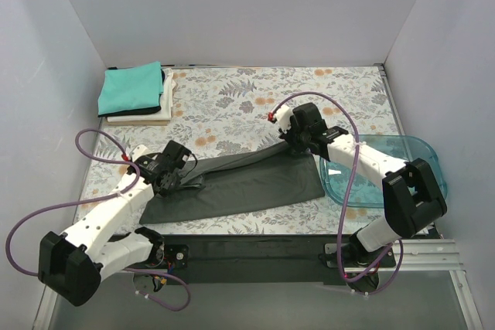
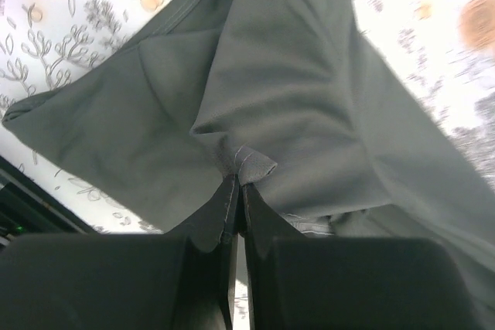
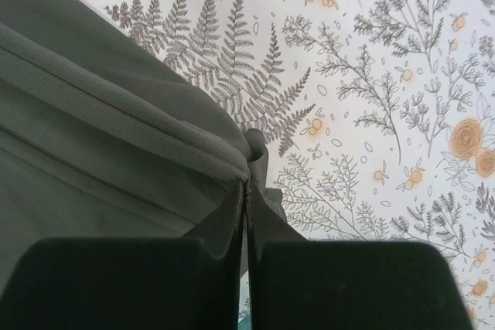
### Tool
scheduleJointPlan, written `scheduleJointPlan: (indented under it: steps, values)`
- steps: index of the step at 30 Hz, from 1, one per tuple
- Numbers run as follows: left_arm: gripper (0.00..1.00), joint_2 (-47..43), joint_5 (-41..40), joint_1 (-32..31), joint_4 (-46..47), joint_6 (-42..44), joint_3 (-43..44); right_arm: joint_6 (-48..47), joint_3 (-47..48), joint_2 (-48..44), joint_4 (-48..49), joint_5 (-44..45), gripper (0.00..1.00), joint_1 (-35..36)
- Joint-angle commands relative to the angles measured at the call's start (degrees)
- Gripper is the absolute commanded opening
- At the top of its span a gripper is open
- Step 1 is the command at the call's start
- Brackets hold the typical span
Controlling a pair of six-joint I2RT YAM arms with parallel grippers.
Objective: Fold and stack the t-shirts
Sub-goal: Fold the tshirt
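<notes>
Biggest thing here is the table (image 1: 232,106) with its fern-and-flower cloth. It fills the top view between the pale walls.

Next is the dark charcoal-grey shirt (image 1: 240,183). It lies across the near middle of the table, between the two arms. A ridge of it is pulled up off the cloth from one gripper to the other, and the rest lies flat below that. Its right end reaches just beside the blue-green tub (image 1: 421,148). The tub sits at the right edge, and the right arm covers a good chunk of it.

Far-left corner has the folded stack. The teal shirt (image 1: 131,89) is on top and hides most of what's under it. Only a thin edge of the black shirt (image 1: 163,83) and a strip of the cream-white shirt (image 1: 167,104) show.

The left gripper (image 1: 184,175) has its jaws pressed together on a small fold of charcoal fabric. The left wrist view (image 2: 238,187) shows a stitched edge poking out above the tips, and the cloth (image 2: 309,98) goes blurry at the right.

The right gripper (image 1: 296,147) is pinching too (image 3: 247,187), jaws tight on the shirt (image 3: 77,152) at a ribbed band. I can't tell if that band is collar or hem.

The black finger bodies block the bottom of both wrist views.
</notes>
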Motion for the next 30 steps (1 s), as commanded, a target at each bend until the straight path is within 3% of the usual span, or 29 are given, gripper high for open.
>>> scheduleJointPlan:
  steps: [1, 2, 3, 4, 5, 6, 9, 13, 14, 15, 20, 25, 30]
  values:
    - [0.0, -3.0, 3.7, -0.7, -0.2, -7.9, -5.0, 0.1, -2.0, -1.8, 1.1, 0.4, 0.01, 0.5]
    - [0.0, -4.6, 5.6, -0.8, -0.3, -8.1, -6.0, 0.5, -2.9, -2.5, 1.0, 1.2, 0.04, 0.8]
    - [0.0, -5.5, 6.4, -0.8, -0.3, -8.2, -7.2, 1.5, -3.5, -2.8, 1.0, 1.6, 0.14, 1.0]
    - [0.01, -6.3, 7.3, -0.8, -0.4, -8.2, -9.1, 2.2, -4.1, -3.3, 0.9, 2.1, 0.15, 1.3]
    - [0.07, -7.3, 8.8, -0.8, -0.4, -8.3, -9.8, 3.0, -5.3, -3.8, 0.5, 3.5, 0.16, 2.0]
    - [0.24, -9.1, 9.9, -1.1, -0.1, -8.2, -10.4, 3.7, -6.0, -4.9, 0.2, 4.3, 0.27, 2.4]
    - [0.49, -11.9, 13.2, -1.2, 1.8, -6.8, -10.6, 6.4, -8.7, -8.1, 0.0, 7.1, 0.53, 3.7]
    - [0.71, -12.3, 10.7, -1.3, 1.0, -5.9, -7.6, 7.6, -8.8, -12.4, 0.1, 5.1, 0.74, 4.6]
    - [0.71, -12.2, 10.2, -1.3, 0.5, -5.8, -6.2, 8.0, -8.6, -13.3, 0.2, 2.0, 0.82, 4.8]
    - [0.73, -11.8, 8.9, -1.3, 0.4, -5.5, -5.7, 8.3, -8.3, -14.7, 0.4, 0.2, 0.98, 4.7]
    - [0.82, -8.5, 6.9, -1.3, 6.1, -3.6, -4.5, 13.6, -4.7, -14.9, 1.6, -10.3, 0.98, 4.7]
    - [0.89, -3.7, 7.4, -1.2, 16.3, -0.5, -5.6, 21.4, -0.3, -7.2, 0.9, -17.1, 0.98, 4.7]
    - [0.94, 2.7, 8.1, -1.0, 23.5, 0.8, -8.0, 26.6, 3.0, 2.5, -1.7, -14.3, 0.98, 4.7]
